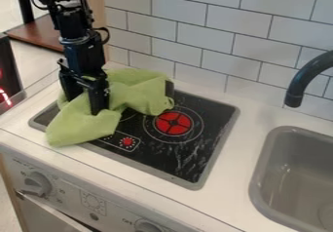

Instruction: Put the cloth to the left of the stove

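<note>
On the stove (179, 148), the green cloth (88, 126) is lying crumpled, so the leftward placement is remaining undone! The pincer (83, 105) is standing wide, straddling the fabric.

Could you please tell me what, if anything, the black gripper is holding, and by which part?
It cannot be told: the gripper is down at the light-green cloth's left part, but any grip is hidden.

Bright, even light, soft shadows, red lights (6, 98) at left edge
</note>
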Robot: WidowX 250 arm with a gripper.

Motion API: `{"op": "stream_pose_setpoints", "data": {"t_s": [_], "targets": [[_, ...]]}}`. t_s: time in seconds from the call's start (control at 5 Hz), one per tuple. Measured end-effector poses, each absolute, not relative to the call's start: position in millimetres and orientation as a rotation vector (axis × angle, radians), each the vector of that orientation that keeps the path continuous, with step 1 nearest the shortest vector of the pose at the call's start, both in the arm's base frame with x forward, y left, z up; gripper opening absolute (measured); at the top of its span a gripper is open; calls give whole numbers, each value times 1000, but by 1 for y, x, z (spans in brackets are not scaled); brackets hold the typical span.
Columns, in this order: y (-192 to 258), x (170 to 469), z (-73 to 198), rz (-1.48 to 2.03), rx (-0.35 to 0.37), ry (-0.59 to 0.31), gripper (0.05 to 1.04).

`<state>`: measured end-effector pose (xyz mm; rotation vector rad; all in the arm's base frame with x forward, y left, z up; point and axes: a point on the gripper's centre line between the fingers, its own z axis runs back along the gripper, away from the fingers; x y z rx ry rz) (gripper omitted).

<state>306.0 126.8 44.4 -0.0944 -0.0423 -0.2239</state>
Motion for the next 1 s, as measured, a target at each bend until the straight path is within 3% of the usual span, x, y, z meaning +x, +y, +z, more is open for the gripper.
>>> {"op": "stream_pose_setpoints", "data": {"t_s": [0.2, 0.6, 1.0], "targets": [[121, 309, 59, -243, -125, -77, 999], [104, 313, 114, -309, -158, -236, 999], [106, 310, 124, -333, -157, -262, 999]]}}
